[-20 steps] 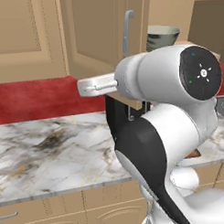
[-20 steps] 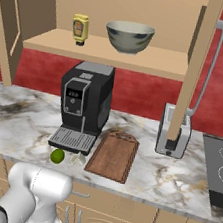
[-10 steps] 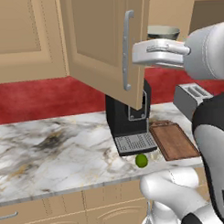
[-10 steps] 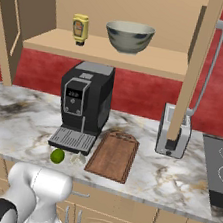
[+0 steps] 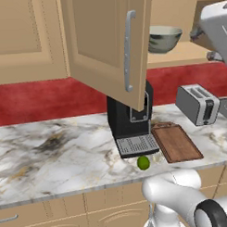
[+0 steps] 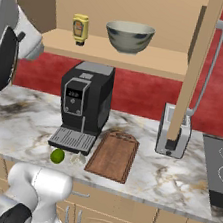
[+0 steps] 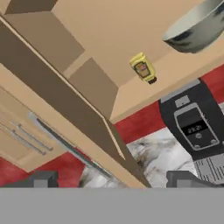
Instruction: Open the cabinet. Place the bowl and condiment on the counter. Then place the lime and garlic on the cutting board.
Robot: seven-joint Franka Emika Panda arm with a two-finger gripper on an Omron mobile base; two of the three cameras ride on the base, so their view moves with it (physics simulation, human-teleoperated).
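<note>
The cabinet stands open, its left door [image 5: 103, 46] swung out over the counter [image 5: 52, 154] and its right door [image 6: 198, 71] edge-on. On its shelf sit the grey-green bowl [image 6: 128, 37] and, left of it, the yellow condiment [image 6: 80, 28]. On the marble lie the lime [image 6: 57, 155], a small pale garlic [image 6: 78, 158] beside it, and the cutting board [image 6: 113, 155]. My gripper [image 7: 113, 181] is open and holds nothing. It hangs by the left door's edge and faces the condiment [image 7: 143, 68] and bowl [image 7: 197, 30] from a distance.
A black coffee machine [image 6: 85, 99] stands under the shelf, right behind the lime. A grey toaster [image 6: 172, 138] sits right of the board, with a stove top [image 6: 221, 170] beyond it. The left door's handle [image 5: 128, 50] juts out in front of the machine.
My hand has drawn away from the left door's handle, up and to the right. The arm no longer blocks the middle of the left base view. Both doors stay open.
</note>
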